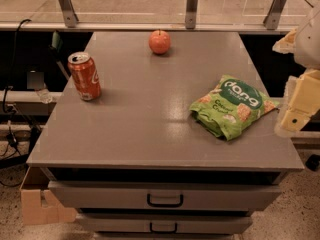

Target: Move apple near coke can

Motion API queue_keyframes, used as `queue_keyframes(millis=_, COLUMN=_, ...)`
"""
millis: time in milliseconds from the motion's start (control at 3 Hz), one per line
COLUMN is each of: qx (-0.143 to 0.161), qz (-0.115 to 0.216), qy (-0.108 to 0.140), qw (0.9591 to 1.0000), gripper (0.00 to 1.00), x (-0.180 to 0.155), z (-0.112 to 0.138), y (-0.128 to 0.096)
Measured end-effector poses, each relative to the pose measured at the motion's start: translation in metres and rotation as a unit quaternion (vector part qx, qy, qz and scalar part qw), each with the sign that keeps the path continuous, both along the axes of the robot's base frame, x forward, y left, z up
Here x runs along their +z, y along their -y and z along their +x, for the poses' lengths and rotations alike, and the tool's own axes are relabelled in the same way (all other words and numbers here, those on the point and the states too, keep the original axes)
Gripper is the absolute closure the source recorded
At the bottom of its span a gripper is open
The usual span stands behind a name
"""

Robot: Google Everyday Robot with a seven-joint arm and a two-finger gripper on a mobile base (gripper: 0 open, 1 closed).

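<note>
The apple (159,42) sits upright at 12 o'clock on the grey cabinet top (145,134), near the far edge. It is well apart from the coke can (85,76), which stands at about 10 o'clock by the left edge. A green snack bag (232,106) lies at 3 o'clock. The gripper (298,109) hangs off the right edge past the bag, carrying nothing; it is open. The apple probably hasn't been reached for yet, so the whole move remains.
</note>
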State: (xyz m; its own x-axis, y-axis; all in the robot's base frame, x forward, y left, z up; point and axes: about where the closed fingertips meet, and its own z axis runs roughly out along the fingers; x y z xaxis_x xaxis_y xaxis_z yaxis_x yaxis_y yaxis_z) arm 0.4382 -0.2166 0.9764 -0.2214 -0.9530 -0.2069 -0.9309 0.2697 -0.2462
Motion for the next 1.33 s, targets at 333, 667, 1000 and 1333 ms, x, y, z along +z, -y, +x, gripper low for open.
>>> queue_keyframes(millis=333, qx=0.0, qz=0.0, qy=0.0, qw=1.0, gripper=0.0, x=0.0, z=0.0, y=0.0)
queue_keyframes(millis=667, qx=0.016, qz=0.012, qy=0.003, qw=0.9998, gripper=0.0, x=-0.002, z=0.009, y=-0.005)
queue_keyframes(millis=1000, qx=0.058, qz=0.049, qy=0.016, qw=0.997, gripper=0.0, x=-0.023, z=0.065, y=-0.029)
queue_keyframes(millis=1333, qx=0.09, qz=0.077, qy=0.051, qw=0.9917, gripper=0.0, x=-0.031, z=0.119, y=-0.063)
